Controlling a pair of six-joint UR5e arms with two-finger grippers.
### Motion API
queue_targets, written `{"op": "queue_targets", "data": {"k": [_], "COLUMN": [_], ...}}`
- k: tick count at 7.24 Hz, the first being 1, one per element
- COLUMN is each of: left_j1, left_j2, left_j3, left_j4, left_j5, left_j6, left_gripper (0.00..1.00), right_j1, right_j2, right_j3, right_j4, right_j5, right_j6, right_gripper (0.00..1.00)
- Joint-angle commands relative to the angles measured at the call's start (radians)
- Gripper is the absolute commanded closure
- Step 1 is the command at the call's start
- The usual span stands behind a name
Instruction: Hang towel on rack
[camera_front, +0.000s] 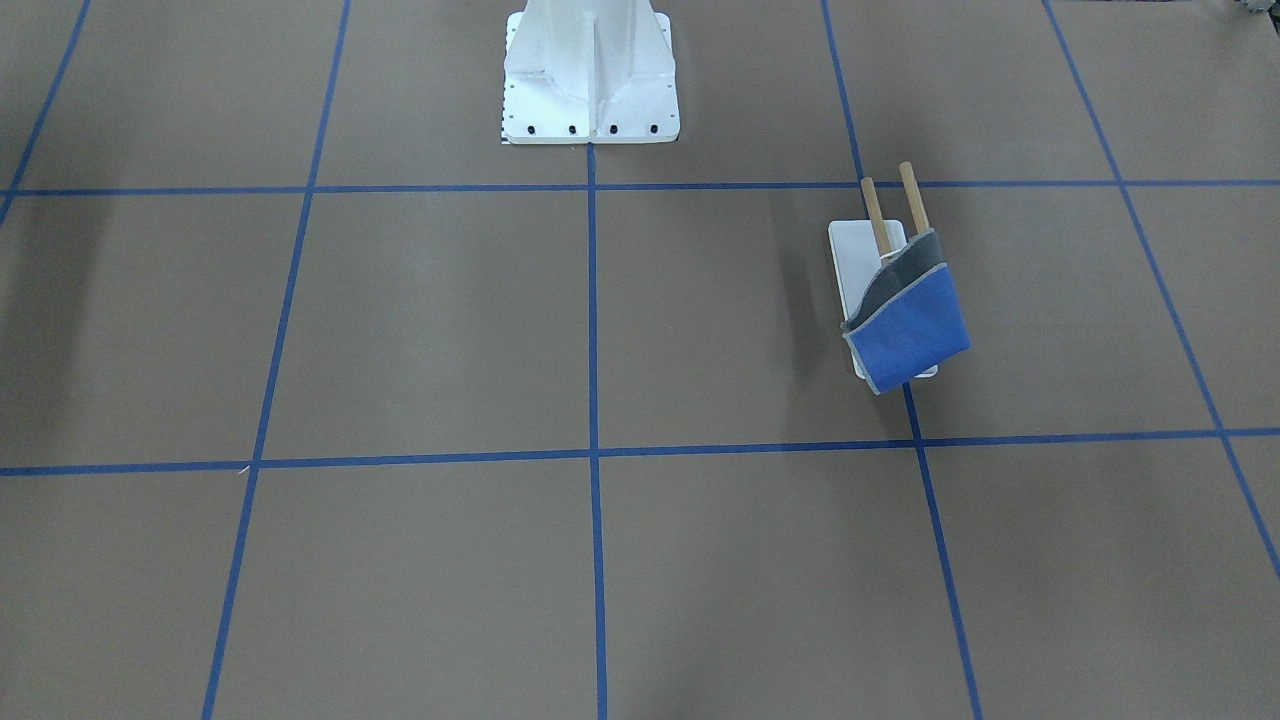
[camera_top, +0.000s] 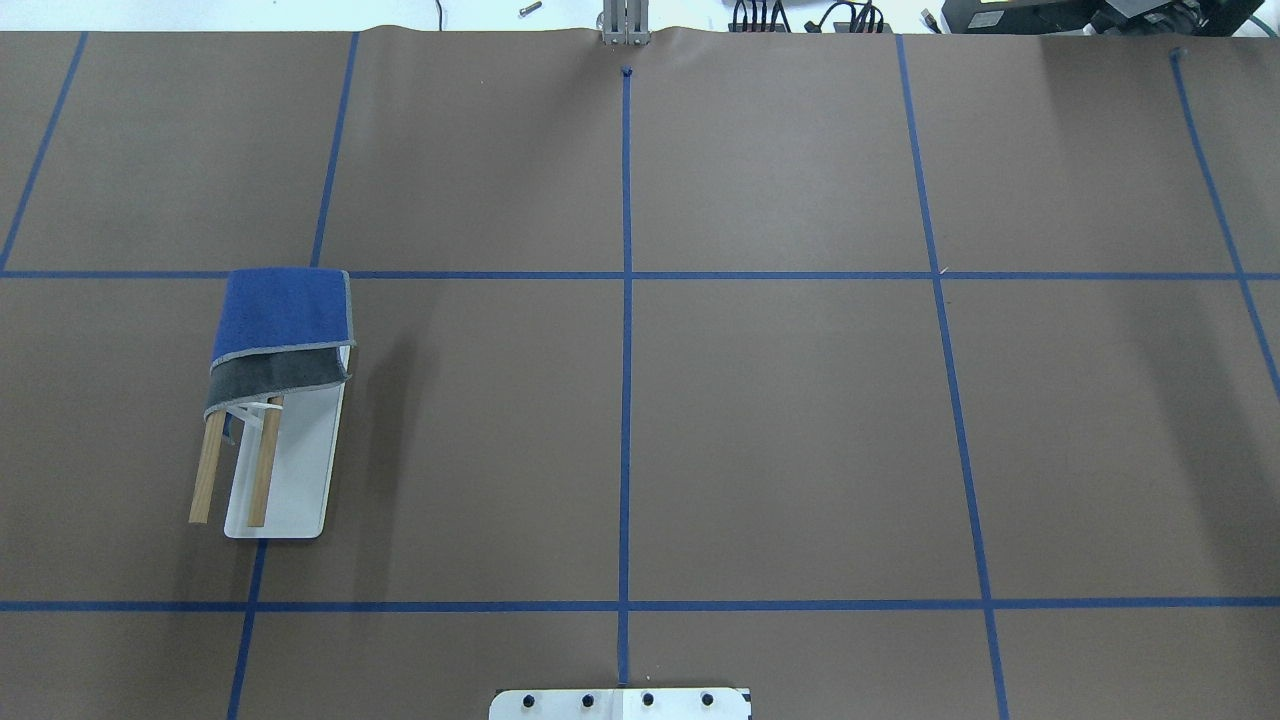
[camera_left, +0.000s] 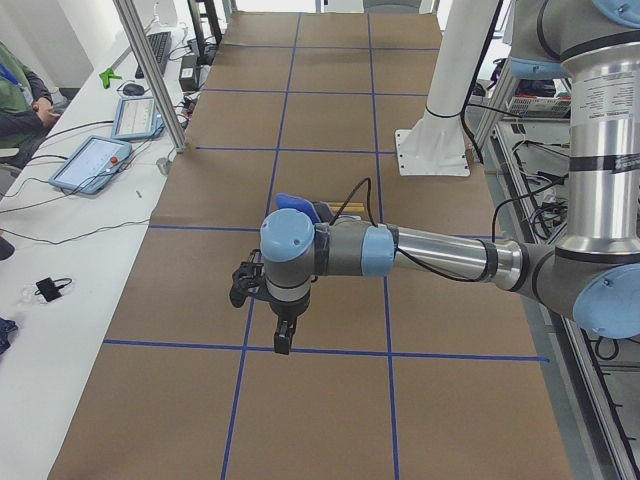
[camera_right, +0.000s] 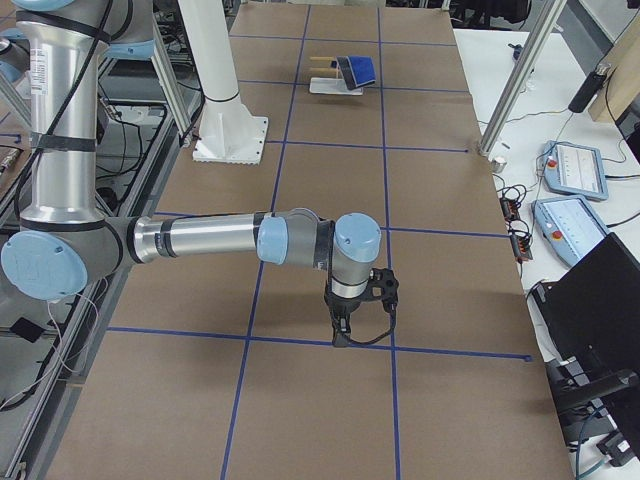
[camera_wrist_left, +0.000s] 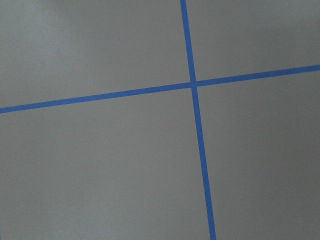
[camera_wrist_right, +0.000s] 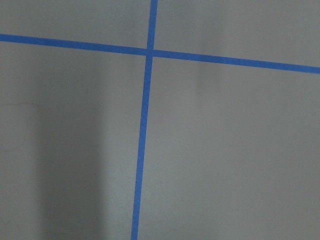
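The towel (camera_top: 285, 310), blue face up with a dark grey fold, is draped over the far ends of the rack's two wooden dowels (camera_top: 265, 460). It hangs blue side out in the front-facing view (camera_front: 910, 325), above the rack's white base (camera_front: 860, 250). Towel and rack show small in the exterior right view (camera_right: 352, 70). My left gripper (camera_left: 282, 340) hangs pointing down over the table, well away from the rack; I cannot tell if it is open. My right gripper (camera_right: 343, 335) also points down over the table's other end; I cannot tell its state. Neither holds anything that shows.
The big white bolted pedestal (camera_front: 590, 70) stands at the robot's side of the table (camera_top: 620, 703). Blue tape lines (camera_wrist_left: 192, 84) cross the brown table. Both wrist views show only table and tape. Tablets and cables (camera_left: 95, 160) lie on the side bench.
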Motion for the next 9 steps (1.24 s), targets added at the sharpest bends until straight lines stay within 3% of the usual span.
{"op": "queue_targets", "data": {"k": [1,9], "left_j1": [0.001,0.001], "left_j2": [0.002,0.005], "left_j3": [0.004,0.001], "left_j4": [0.0,0.002], "left_j5": [0.0,0.005], "left_j6": [0.0,0.0], "left_gripper": [0.01,0.01], "right_j1": [0.0,0.0], "right_j2": [0.0,-0.003], "right_j3": [0.002,0.002], "right_j4": [0.0,0.002], "right_j5": [0.03,0.085], "right_j6": [-0.002,-0.007], "right_gripper": [0.0,0.0]}}
